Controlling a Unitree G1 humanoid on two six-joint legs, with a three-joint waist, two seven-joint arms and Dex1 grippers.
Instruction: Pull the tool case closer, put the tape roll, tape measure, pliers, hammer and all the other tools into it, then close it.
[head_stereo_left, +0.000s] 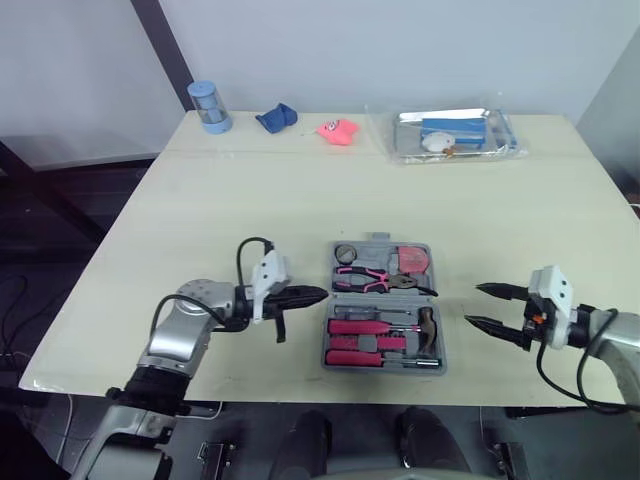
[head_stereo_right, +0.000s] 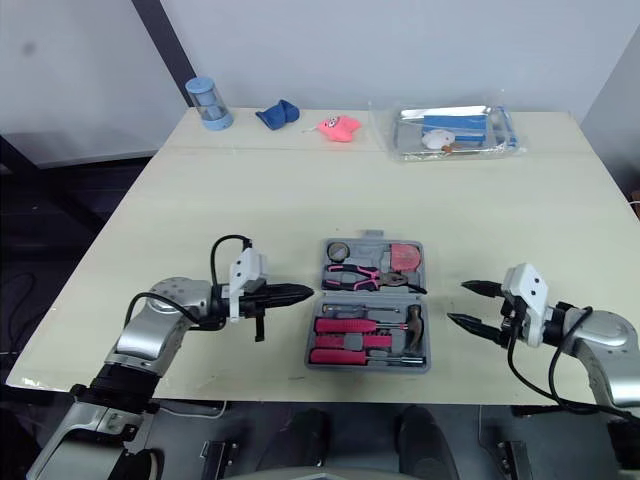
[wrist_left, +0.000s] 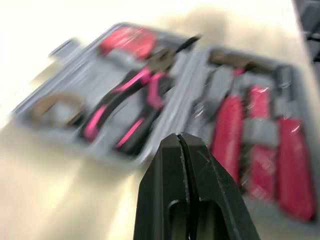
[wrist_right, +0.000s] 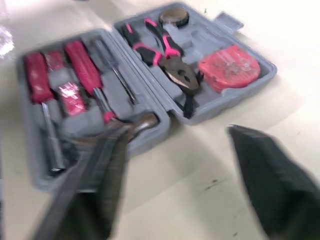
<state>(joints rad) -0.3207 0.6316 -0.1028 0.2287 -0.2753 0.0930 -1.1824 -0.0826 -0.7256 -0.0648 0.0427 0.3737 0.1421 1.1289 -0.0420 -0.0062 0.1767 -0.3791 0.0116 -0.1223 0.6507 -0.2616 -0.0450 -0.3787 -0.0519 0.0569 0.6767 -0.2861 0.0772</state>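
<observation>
Left eye view, lower centre: find the tool case (head_stereo_left: 384, 368) there, lying open and flat on the counter (head_stereo_left: 300, 190), close to the counter's lower edge. Read the upper half as holding the tape roll (head_stereo_left: 346, 253), pliers (head_stereo_left: 370, 280) and tape measure (head_stereo_left: 410, 260), and the lower half as holding the hammer (head_stereo_left: 428, 325) and the pink-handled screwdrivers (head_stereo_left: 360, 342). Judge the loading done, with no loose tool seen beside the case, and take closing as the step in hand.

Note the left gripper (head_stereo_left: 318, 294) left of the case, pinched shut on nothing, tip aimed at the case's left wall about level with the hinge line and just beside it. Note the right gripper (head_stereo_left: 476, 306) at lower right, spread open and empty, apart from the case's right wall.

To close well:
- Check the pliers first. Seemingly slanted, nose close to the hinge line, and likely to jam the fold if not seated.
- Get under the outer rim of one half, away from the hinge, for leverage.
- Brace the other half with the free gripper to stop the case sliding.
- Swing slowly so nothing tips out, then press down near the latch tab.
</observation>
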